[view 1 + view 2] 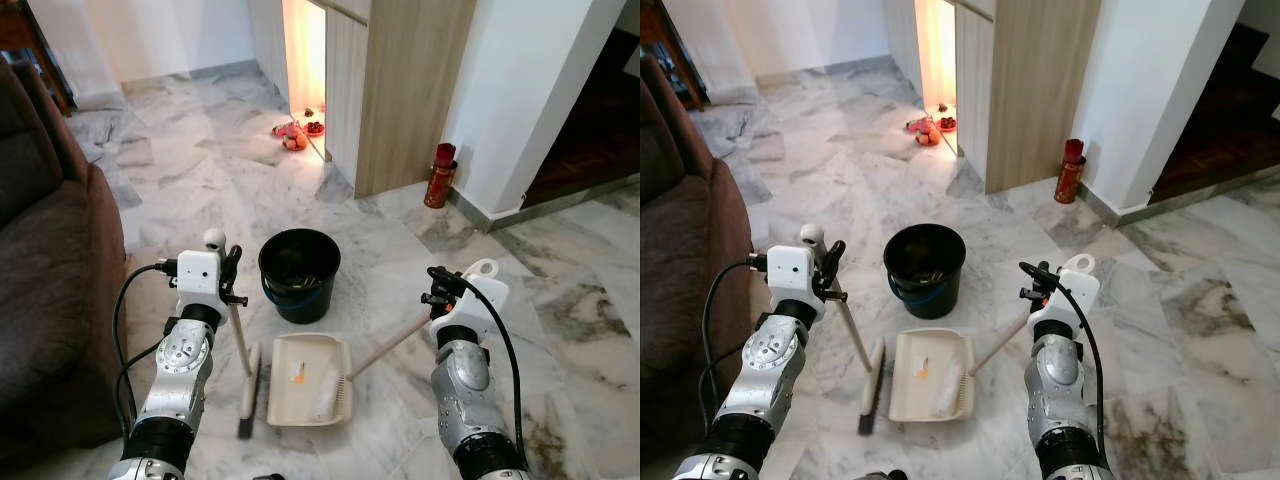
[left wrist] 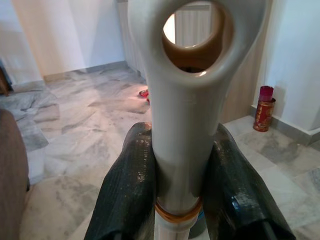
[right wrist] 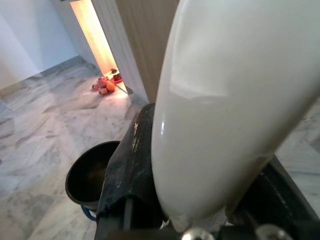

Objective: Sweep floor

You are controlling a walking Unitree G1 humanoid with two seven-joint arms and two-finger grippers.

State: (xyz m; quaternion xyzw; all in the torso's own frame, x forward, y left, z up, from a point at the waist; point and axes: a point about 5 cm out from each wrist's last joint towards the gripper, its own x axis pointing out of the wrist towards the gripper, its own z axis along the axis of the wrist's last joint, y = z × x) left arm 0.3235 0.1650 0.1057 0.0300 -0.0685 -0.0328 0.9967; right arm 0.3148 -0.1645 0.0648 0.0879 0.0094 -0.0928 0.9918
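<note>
The cream dustpan (image 1: 308, 378) lies flat on the marble floor (image 1: 200, 170) just in front of the black bucket (image 1: 299, 272), with a few bits of rubbish in it, and the broom (image 1: 246, 385) stands right beside it with its brush on the floor. My left gripper (image 1: 232, 272) is closed tight around the broom handle and my right gripper (image 1: 437, 290) is closed tight around the dustpan handle, so I think I am at the scooping step, and next I should lift the dustpan slowly and tip it into the bucket. I cannot tell what the small bits in the dustpan are or what is down in the dark bucket, and the brown sofa (image 1: 45, 290) is cut off at the side.
</note>
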